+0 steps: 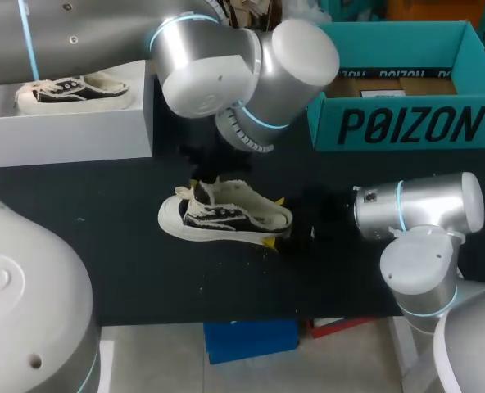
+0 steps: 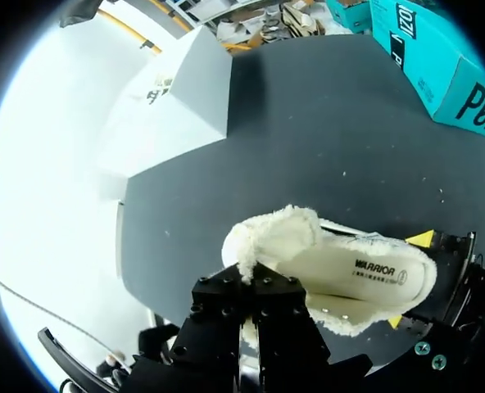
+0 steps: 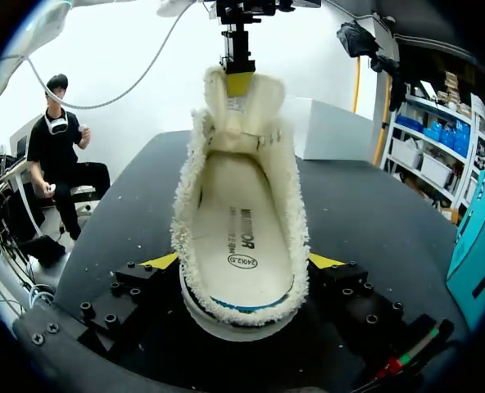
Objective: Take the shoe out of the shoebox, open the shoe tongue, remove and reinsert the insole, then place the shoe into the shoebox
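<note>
Black-and-cream fleece-lined low shoe: out of the teal cardboard shoebox; stands on its sole on the black surface, between the 2 sets of jaws; shoebox well beyond the right jaws.

Right jaws: spread wide around the heel; 1 yellow fingertip touches each side. Reads as a clamp, so the shoe cannot slide or tip while its other end is pulled.

Left jaws: closed to a narrow pinch on the cream fleece tongue; they hold it raised, clear of the opening; the toe sits under them.

Result: mouth wide open; cream printed insole fully exposed, lying flat, seated in the shoe.

Judgement: tongue-opening step in hand; insole not yet removed. 1 set of jaws must let go to fetch it; risk is the tongue flopping back, or the shoe shifting once unclamped.
</note>
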`<state>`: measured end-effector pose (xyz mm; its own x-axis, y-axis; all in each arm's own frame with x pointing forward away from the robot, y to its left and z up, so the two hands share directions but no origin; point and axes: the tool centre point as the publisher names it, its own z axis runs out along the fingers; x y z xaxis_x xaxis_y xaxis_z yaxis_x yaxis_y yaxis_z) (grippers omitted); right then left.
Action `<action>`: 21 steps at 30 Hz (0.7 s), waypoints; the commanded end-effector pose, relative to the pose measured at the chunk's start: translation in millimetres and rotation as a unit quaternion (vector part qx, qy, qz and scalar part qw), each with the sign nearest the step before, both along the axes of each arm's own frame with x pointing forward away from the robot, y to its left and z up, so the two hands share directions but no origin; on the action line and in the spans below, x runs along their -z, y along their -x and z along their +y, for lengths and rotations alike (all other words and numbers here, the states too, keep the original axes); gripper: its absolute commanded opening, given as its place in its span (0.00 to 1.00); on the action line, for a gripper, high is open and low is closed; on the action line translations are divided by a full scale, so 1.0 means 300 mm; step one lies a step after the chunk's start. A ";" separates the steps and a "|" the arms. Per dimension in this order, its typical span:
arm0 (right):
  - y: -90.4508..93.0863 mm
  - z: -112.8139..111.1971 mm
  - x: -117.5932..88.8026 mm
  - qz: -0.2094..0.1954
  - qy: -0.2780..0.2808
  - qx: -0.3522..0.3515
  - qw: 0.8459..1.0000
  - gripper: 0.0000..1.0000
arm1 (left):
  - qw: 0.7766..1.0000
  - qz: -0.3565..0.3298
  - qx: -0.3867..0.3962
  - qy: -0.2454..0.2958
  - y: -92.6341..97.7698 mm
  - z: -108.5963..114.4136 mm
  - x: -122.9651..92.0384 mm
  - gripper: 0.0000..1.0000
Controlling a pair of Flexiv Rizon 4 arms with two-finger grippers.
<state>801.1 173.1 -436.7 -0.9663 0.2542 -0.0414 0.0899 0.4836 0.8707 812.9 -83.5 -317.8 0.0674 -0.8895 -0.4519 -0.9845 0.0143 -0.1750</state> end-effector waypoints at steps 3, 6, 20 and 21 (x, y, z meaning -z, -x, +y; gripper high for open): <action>-0.002 0.001 0.012 0.001 0.001 0.002 1.000 0.00 | 1.000 0.011 -0.016 0.012 -0.006 0.082 0.040 0.00; -0.002 0.001 0.012 0.001 0.001 0.002 1.000 0.00 | 1.000 0.010 -0.019 0.009 0.001 0.113 0.043 0.00; -0.002 0.001 0.012 0.001 0.001 0.002 1.000 0.00 | 0.999 0.004 -0.032 0.004 0.031 0.222 0.043 1.00; -0.002 0.001 0.012 0.001 0.001 0.002 1.000 0.00 | 0.999 0.004 -0.034 0.003 0.032 0.228 0.046 1.00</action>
